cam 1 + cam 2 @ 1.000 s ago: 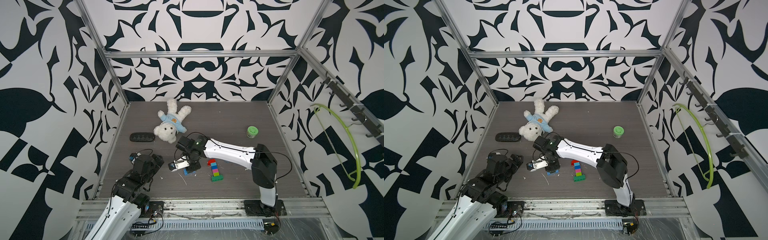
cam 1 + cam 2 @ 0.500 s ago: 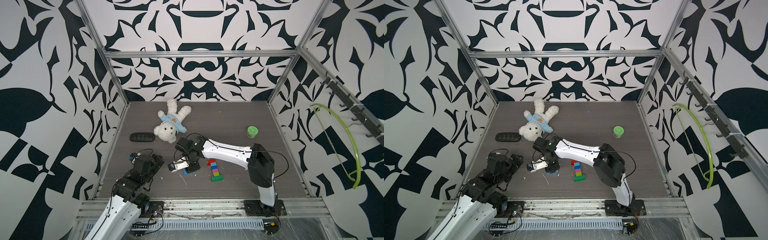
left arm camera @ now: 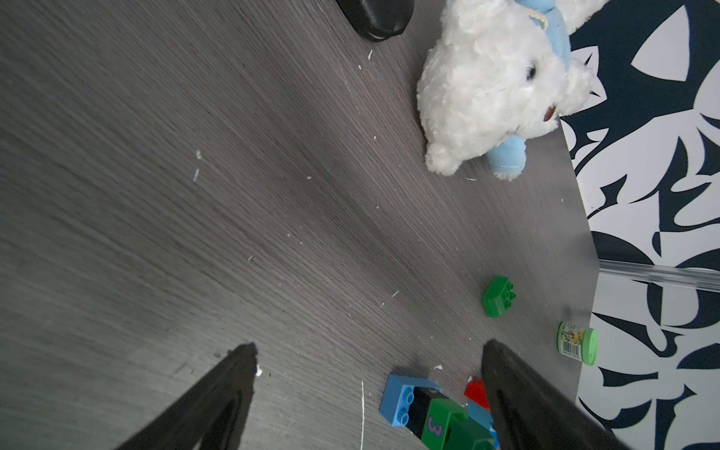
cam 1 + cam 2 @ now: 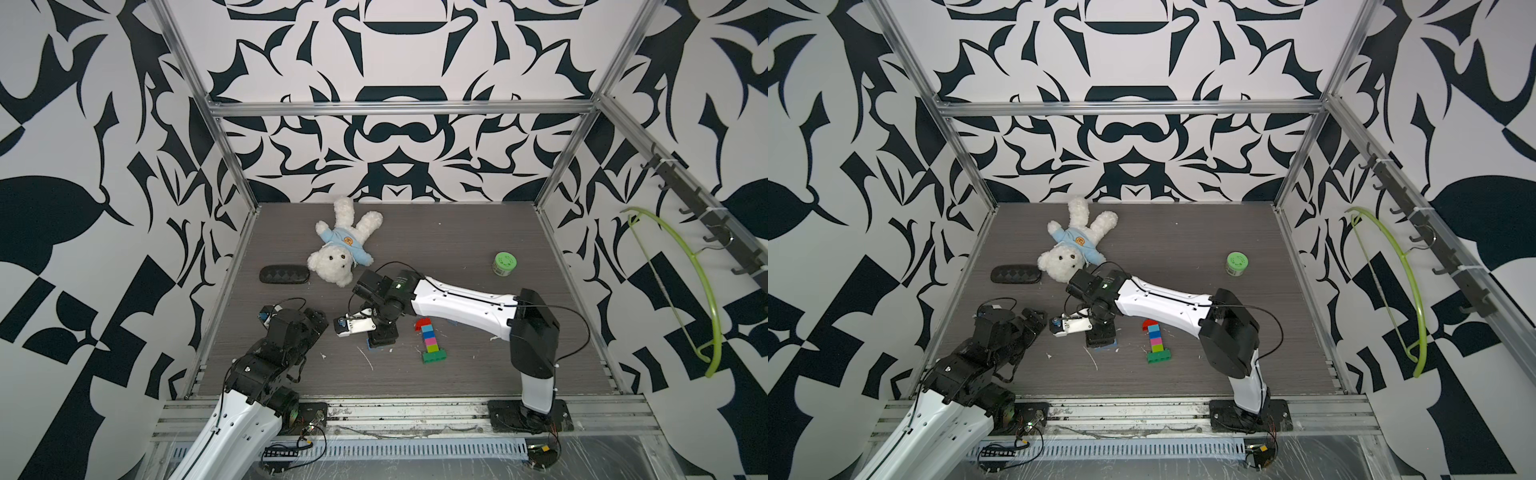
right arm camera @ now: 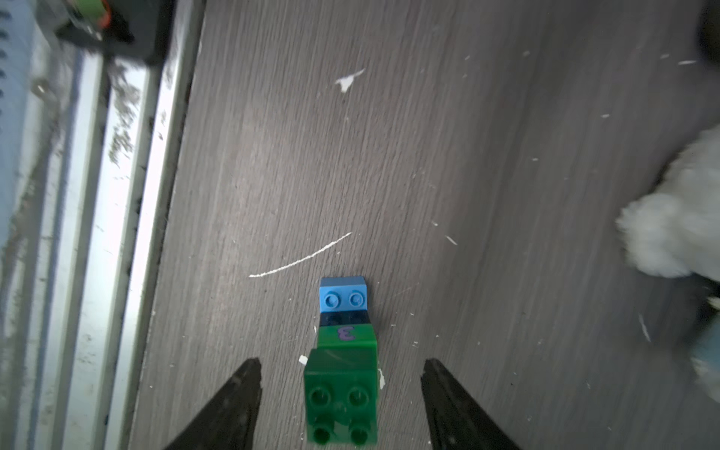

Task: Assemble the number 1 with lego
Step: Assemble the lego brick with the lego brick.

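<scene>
Right gripper (image 5: pixel 341 362) sat low with jaws apart, straddling but not touching the green-black-blue lego stack (image 5: pixel 343 393) marked 3 on the table (image 5: pixel 467 156), near the multicoloured lego column (image 4: pixel 430 341); left gripper (image 3: pixel 369 345) gaped wide, holding nothing.

right gripper (image 5: pixel 341 364) has opened off the green brick (image 5: pixel 343 397)

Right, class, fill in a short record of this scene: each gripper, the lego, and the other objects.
left gripper: open, empty
right gripper: open, jaws either side of the short stack, not touching it
short stack: green, black and blue bricks joined
tall column: coloured bricks in a line, red end to wide green end
loose green brick: alone, apart from both
other items: teddy bear, black case, green-lidded jar
</scene>
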{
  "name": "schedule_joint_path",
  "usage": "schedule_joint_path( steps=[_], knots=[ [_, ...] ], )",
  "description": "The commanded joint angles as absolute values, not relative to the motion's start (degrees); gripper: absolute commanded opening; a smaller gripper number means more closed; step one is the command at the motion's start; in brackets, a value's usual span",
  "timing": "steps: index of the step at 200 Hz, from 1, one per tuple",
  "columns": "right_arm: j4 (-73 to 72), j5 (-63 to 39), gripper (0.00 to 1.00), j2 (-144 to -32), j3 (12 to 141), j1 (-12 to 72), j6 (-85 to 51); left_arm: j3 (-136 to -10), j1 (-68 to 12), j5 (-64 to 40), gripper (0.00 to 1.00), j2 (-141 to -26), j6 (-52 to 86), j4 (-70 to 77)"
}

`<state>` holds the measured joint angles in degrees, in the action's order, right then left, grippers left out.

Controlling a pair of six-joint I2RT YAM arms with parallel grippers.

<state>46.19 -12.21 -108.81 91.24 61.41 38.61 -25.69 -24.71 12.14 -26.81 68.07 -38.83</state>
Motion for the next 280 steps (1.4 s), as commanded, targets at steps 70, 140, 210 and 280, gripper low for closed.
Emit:
schedule_joint_path(
  steps=[70,140,210,280],
  knots=[
    [40.7,0.9,0.43,-94.7,82.8,59.2,-34.6,-25.4,-24.5,8.0,0.96,-28.4,64.6,-37.4],
    [39.1,-4.5,0.41,-97.8,79.2,59.2,-43.8,-24.8,-24.5,6.3,0.96,-29.1,64.3,-36.1],
    [40.4,-7.6,0.37,-100.2,79.6,59.2,-42.3,-24.8,-24.4,5.6,0.96,-30.4,64.3,-35.0],
    [40.9,-9.5,0.34,-102.1,80.0,59.2,-41.6,-24.9,-24.5,5.6,0.96,-30.8,64.3,-34.9]
  ],
)
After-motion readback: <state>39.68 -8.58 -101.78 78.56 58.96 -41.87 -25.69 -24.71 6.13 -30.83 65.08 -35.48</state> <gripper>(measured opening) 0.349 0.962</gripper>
